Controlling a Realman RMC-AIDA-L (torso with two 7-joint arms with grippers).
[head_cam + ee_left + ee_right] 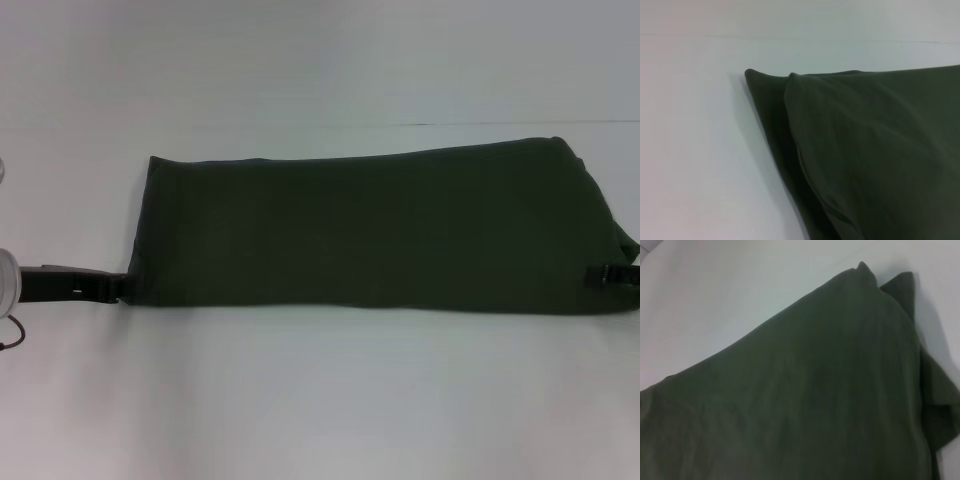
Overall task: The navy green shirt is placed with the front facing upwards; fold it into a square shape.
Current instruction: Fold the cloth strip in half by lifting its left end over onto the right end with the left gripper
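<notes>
The navy green shirt (370, 230) lies flat on the white table, folded into a long band running left to right, plain side up with no lettering showing. My left gripper (118, 287) is low at the band's near left corner, shut on the fabric edge. At the near right corner my right gripper (610, 275) reaches over the cloth and is starting to close. The left wrist view shows the doubled layers of the shirt (870, 150) close up. Smooth cloth of the shirt (805, 390) fills the right wrist view, with a sleeve sticking out at one side.
The white table (320, 400) stretches out in front of and behind the shirt. A faint seam line (500, 124) runs across the far side. Part of the left arm's pale housing (6, 275) shows at the left edge.
</notes>
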